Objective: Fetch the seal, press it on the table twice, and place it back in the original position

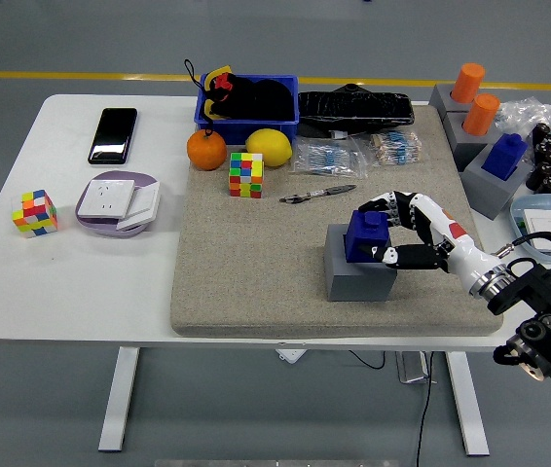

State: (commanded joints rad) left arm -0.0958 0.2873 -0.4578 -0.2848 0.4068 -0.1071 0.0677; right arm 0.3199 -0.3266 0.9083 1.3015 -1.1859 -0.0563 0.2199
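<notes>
A blue seal (362, 239) stands in a grey block holder (353, 279) on the beige mat (246, 263), right of centre. My right hand (382, 230) reaches in from the lower right and wraps the seal's right side. Its fingers (377, 205) curl over the seal's top and the thumb (389, 256) presses the front right corner. The seal still sits in its holder. My left arm is out of view.
A pen (316, 194) lies just behind the holder. A Rubik's cube (245, 174), lemon (268, 147), orange (206, 150) and blue bin (247, 103) are further back. More seals (503, 154) in grey holders stand at the right. A phone (113, 134), socket (117, 202) and small cube (36, 213) lie at the left.
</notes>
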